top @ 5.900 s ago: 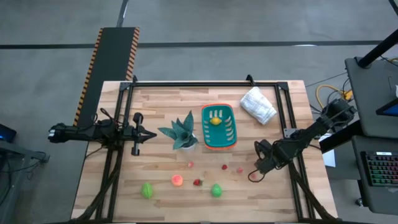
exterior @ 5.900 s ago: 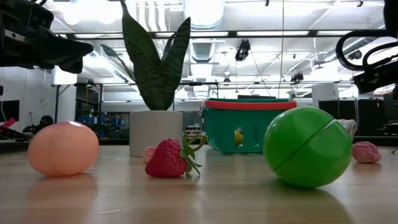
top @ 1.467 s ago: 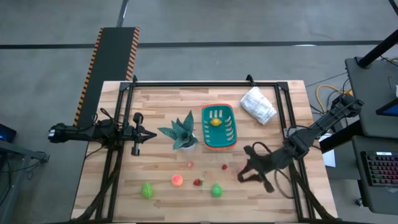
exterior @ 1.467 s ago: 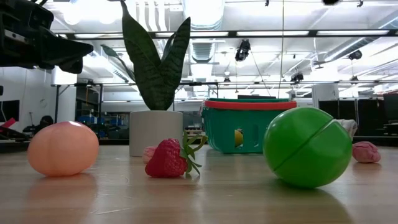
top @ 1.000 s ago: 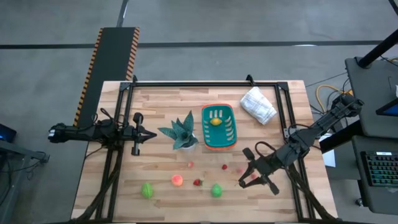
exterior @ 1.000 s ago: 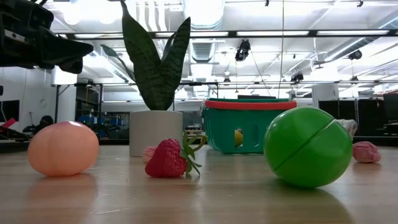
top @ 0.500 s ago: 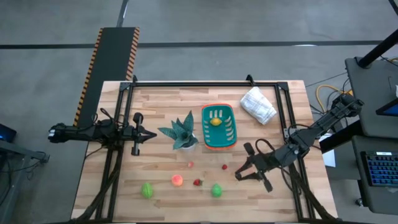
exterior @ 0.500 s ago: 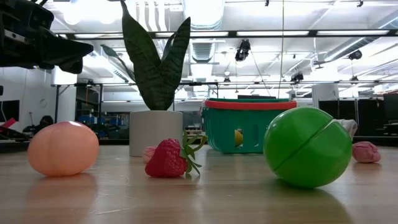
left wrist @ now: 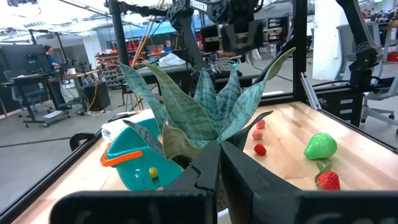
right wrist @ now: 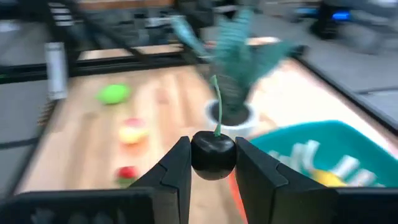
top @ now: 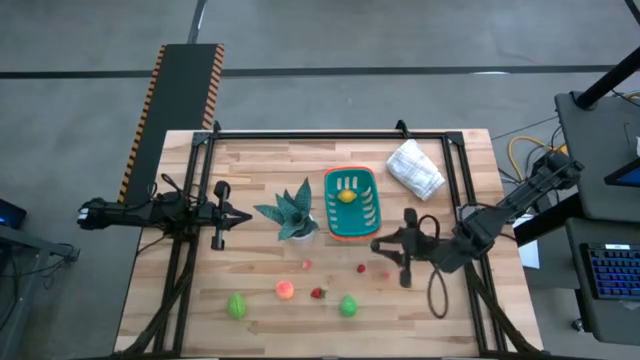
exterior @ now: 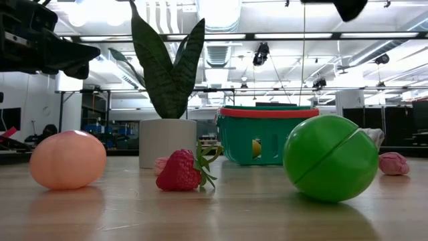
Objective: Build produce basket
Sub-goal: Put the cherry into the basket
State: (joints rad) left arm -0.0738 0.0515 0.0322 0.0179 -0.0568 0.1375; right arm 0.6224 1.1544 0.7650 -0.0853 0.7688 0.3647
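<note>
Two dark arms work over a pale wooden table [top: 250, 165] ringed by a black metal frame, standing on a grey concrete floor with a hazard-striped ramp at its far left corner. The right gripper [right wrist: 212, 163] hangs above the table just beside the near end of the basket [top: 351, 204], its fingers clamped on a dark cherry [right wrist: 212, 154] with a thin green stem. The left gripper [left wrist: 219, 163] waits at the table's left edge, fingers pressed together, facing the potted plant [top: 291, 214]. The teal basket sits near the table's middle, next to the plant, with a yellow fruit [top: 346, 195] inside it. A folded white cloth [top: 414, 168] lies toward the far right corner. Along the near edge sit a green piece [top: 236, 305], an orange-pink one [top: 285, 290], a strawberry [top: 317, 293] and another green piece [top: 347, 305]; smaller red bits lie scattered between them and the basket. Beyond the table, the low view shows a bright workshop with ceiling lights, ducts and racks; the left wrist view catches a person [left wrist: 50, 55] at a desk far off.
</note>
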